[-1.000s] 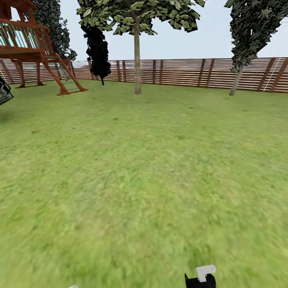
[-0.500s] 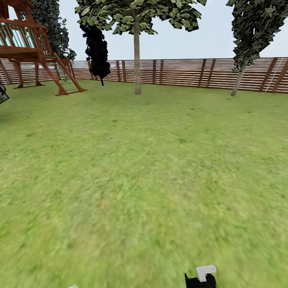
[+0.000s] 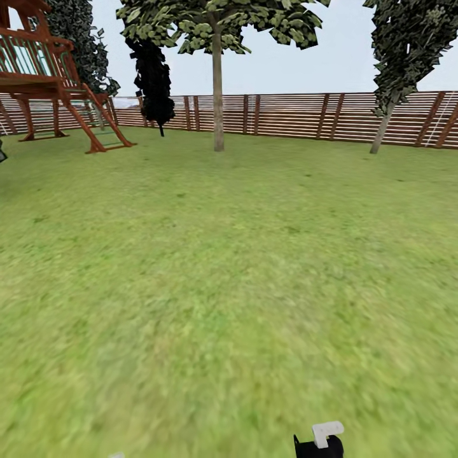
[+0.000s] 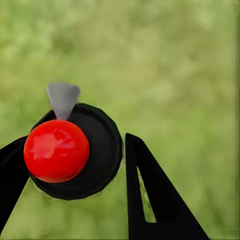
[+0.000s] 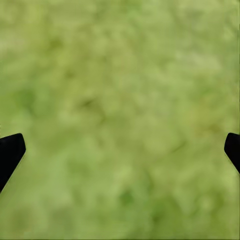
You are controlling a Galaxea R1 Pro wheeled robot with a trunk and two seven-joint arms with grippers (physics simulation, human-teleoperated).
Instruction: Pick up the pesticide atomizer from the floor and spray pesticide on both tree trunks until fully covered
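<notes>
The garden lawn (image 3: 229, 286) is bounded far ahead by a slatted wooden fence (image 3: 286, 114). One tree (image 3: 217, 76) is seen straight ahead, its upright trunk (image 3: 218, 108) well apart from the robot; a second tree (image 3: 401, 57) is seen further right, its trunk (image 3: 380, 133) leaning. A wooden play structure (image 3: 57, 83) is seen at far left. The pesticide atomizer (image 4: 72, 150), black-bodied with a red knob and grey nozzle, is grasped by the left gripper (image 4: 75, 165). The right gripper (image 5: 120, 150) is spread wide over grass, holding nothing. The nearer trunk lies dead ahead of the left arm, so a forward approach is judged necessary.
</notes>
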